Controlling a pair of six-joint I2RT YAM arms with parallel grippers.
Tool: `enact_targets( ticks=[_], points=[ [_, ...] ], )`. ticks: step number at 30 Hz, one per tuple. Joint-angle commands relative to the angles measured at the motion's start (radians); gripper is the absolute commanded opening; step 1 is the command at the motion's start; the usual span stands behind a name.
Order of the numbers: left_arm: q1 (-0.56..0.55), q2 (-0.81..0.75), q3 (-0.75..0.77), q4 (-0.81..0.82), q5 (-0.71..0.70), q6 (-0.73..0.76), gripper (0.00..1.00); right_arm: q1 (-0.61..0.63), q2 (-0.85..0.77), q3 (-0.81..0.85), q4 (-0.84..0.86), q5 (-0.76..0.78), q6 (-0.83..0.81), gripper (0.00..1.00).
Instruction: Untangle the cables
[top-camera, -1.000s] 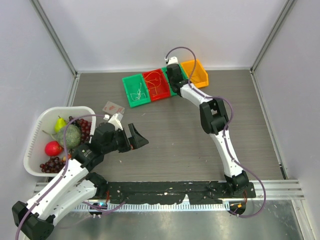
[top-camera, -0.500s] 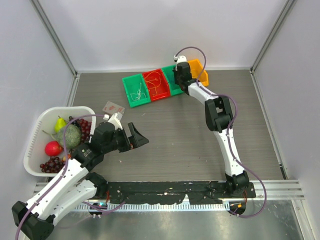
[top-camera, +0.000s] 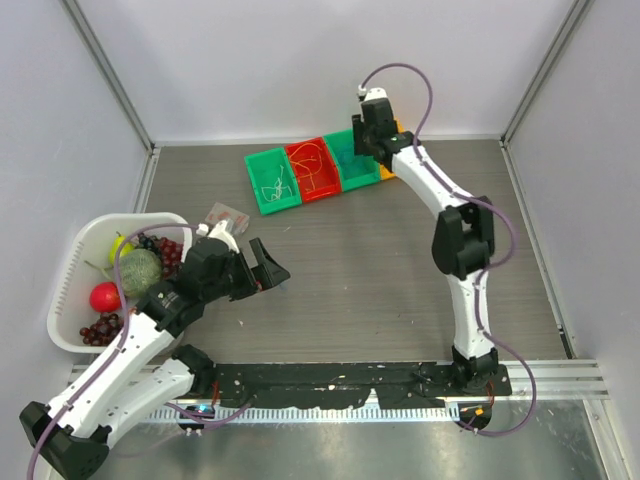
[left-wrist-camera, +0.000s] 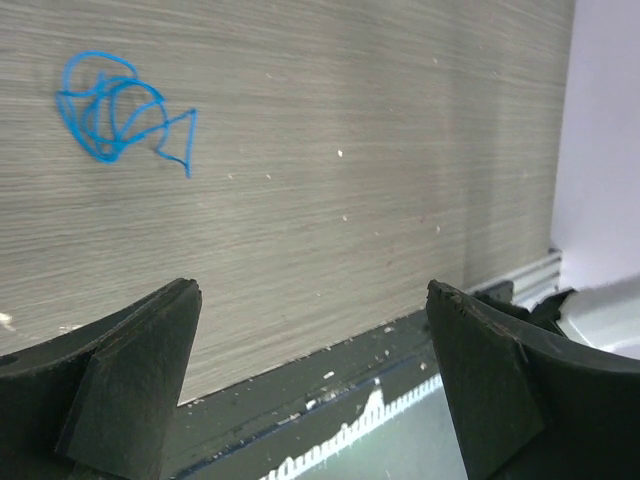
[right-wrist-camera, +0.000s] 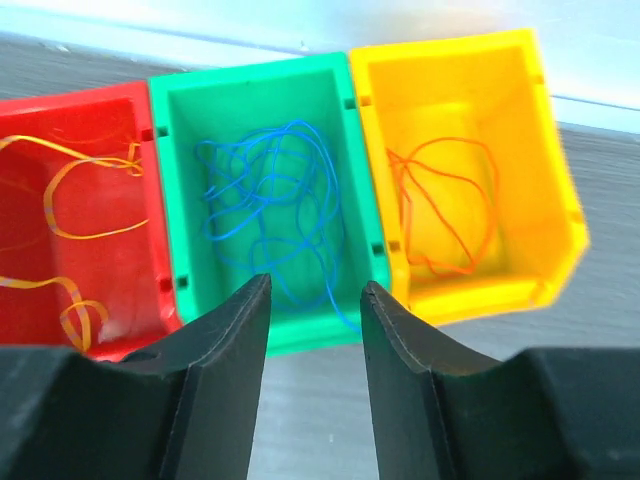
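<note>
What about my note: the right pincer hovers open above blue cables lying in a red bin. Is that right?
Not quite. The bin is green, not red: the right wrist view shows the right pincer open above blue cables lying in the green bin, which sits between a red bin and a yellow bin.

The top camera is looking down from above and behind the arm bases (top-camera: 472, 365), covering the whole table (top-camera: 350, 280); the left wrist camera is sitting behind the left gripper (left-wrist-camera: 312, 300), facing down at the table; the right wrist camera is looking down closely into the bins (right-wrist-camera: 250, 100), which the top view is also showing.
</note>
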Motion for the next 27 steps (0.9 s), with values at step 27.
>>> enact_targets(
  ticks=[27],
  points=[
    [0.002, -0.191, -0.011, -0.158, -0.165, -0.005, 1.0, 0.592, -0.39, -1.071, 0.744, -0.256, 0.416, 0.36]
  ],
)
